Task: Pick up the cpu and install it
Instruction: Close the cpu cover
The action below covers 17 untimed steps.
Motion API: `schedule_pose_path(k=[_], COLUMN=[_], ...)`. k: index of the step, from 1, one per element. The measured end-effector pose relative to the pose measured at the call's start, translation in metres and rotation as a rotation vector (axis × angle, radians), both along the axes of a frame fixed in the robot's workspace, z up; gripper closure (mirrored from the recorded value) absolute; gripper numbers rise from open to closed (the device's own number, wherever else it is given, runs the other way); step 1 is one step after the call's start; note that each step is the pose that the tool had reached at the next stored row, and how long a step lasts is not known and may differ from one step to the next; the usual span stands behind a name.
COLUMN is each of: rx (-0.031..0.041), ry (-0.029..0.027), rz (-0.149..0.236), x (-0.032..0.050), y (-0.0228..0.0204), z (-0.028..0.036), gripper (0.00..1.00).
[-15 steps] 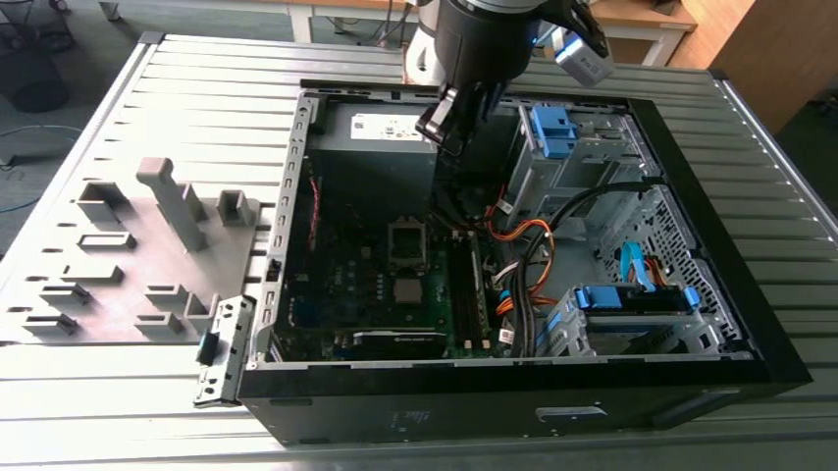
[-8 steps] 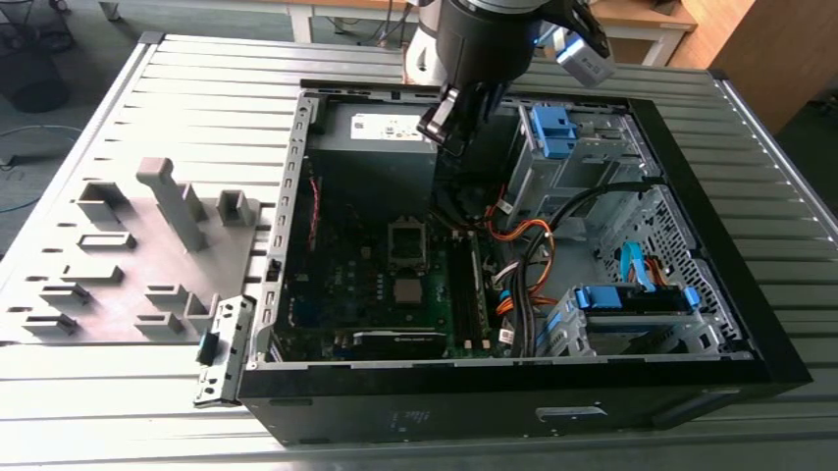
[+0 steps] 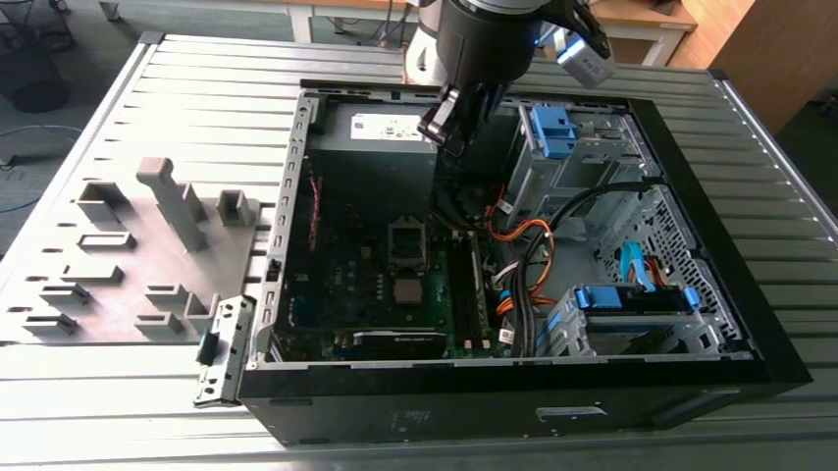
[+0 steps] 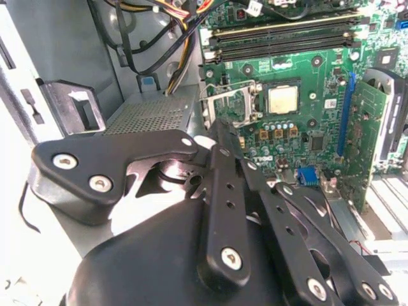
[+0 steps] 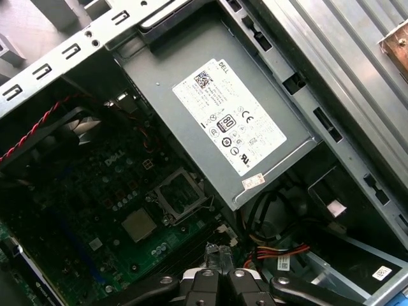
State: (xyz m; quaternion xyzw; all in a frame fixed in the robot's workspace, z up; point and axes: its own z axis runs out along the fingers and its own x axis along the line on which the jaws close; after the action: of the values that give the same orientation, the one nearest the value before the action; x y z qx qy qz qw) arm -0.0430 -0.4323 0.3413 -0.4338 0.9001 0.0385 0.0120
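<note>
Arm (image 3: 482, 44) holds closed pincer (image 5: 217, 257) near power supply (image 5: 229, 121), apart from cpu (image 5: 139, 224).

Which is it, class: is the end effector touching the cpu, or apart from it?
Apart. In the first wrist view, the end effector hangs clear of the cpu, with bare motherboard between them.

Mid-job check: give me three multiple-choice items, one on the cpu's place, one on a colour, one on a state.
1. The cpu lies: A on the motherboard beside the socket frame; B in a cardboard box; C on a shelf.
2. The drive brackets are: A red; B blue; C yellow.
3. The computer case is: A shut; B standing upright; C open, lying flat.
1 A: it rests on the green board by the frame. 2 B: the plastic is blue. 3 C: its inside lies exposed.
</note>
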Motion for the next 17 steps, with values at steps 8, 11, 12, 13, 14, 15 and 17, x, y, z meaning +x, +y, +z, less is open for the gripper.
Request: schedule_pose_path(k=[8,11,12,13,14,15,17], rx=[0.0003,0.0001,0.0001,0.0001,0.0001,0.0001,0.0000], ry=[-0.0001,0.0000,0.0000,0.0000,0.0001,0.0007,0.0027], rz=[0.000,0.000,0.000,0.000,0.000,0.000,0.000], x=[0.0000,0.0000,0.0000,0.0000,0.0000,0.0000,0.0000], y=[0.0000,-0.0001,-0.0003,-0.0005,-0.0008,-0.0011,-0.0018], z=[-0.0010,-0.0022,-0.0028,-0.0034,-0.0043,-0.0054,-0.0080], gripper=[0.89,0.89,0.89,0.89,0.89,0.89,0.89])
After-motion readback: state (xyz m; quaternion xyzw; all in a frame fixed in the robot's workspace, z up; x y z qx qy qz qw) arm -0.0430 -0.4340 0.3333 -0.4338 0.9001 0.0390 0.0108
